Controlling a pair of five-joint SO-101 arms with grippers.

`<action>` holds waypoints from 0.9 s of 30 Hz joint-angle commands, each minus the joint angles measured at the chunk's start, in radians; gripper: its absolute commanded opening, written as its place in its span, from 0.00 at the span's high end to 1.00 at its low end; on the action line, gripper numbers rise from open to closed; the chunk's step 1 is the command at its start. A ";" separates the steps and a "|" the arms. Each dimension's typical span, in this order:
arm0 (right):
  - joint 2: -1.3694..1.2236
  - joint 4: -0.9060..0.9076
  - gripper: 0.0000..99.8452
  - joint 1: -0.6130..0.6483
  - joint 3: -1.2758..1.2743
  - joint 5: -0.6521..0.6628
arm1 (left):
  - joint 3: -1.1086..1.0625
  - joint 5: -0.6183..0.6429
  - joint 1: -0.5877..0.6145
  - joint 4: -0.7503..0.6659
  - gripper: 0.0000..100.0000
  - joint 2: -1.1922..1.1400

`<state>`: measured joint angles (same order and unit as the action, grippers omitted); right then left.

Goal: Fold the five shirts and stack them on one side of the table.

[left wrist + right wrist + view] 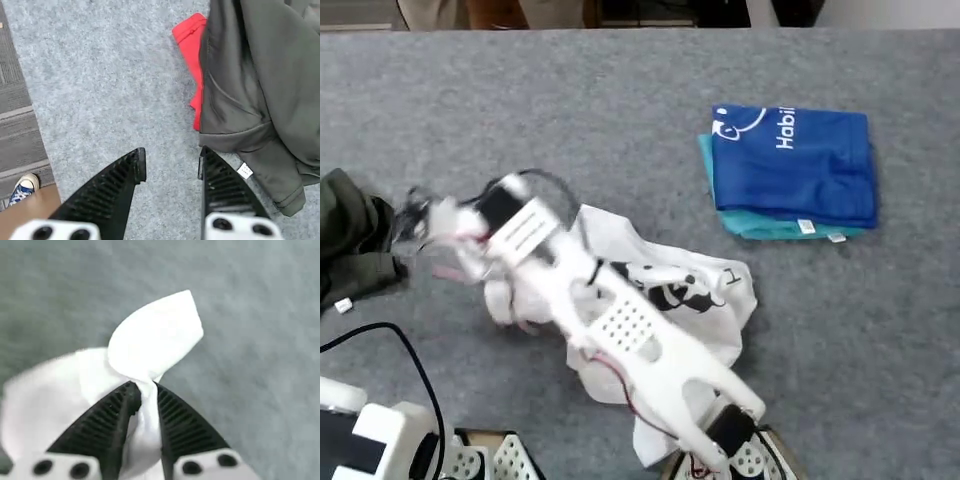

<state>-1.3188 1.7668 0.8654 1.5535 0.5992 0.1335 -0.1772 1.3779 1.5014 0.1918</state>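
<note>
A crumpled white shirt [690,290] with a black print lies in the middle of the grey table [620,100]. My right arm stretches over it toward the left, and its gripper [425,222] is blurred there. In the right wrist view that gripper [145,387] is shut on a pinched fold of the white shirt [155,335]. A folded blue shirt [795,160] rests on a folded teal shirt [760,225] at the far right. A dark green shirt [350,240] lies bunched at the left edge. My left gripper [172,160] hangs open over bare table beside the dark green shirt [260,75], which partly covers a red shirt [192,45].
The left arm's base [365,430] and a black cable [410,350] sit at the front left corner. The table's edge and the floor [15,100] show in the left wrist view. A narrow strip of grey surface lies between the white shirt and the folded stack.
</note>
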 commanded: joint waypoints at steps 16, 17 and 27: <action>0.061 0.002 1.00 -0.458 0.048 0.083 | -0.281 0.002 -0.779 0.129 0.82 0.041; 0.059 0.000 1.00 -0.473 0.048 0.083 | -0.315 0.002 -0.865 0.130 0.82 0.041; 0.058 -0.071 1.00 -0.595 0.047 0.080 | -0.517 0.002 -1.656 0.083 0.82 0.039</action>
<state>-1.3188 1.7146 0.3084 1.5535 0.6713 -0.3636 -0.1772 -0.0767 1.6134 0.2025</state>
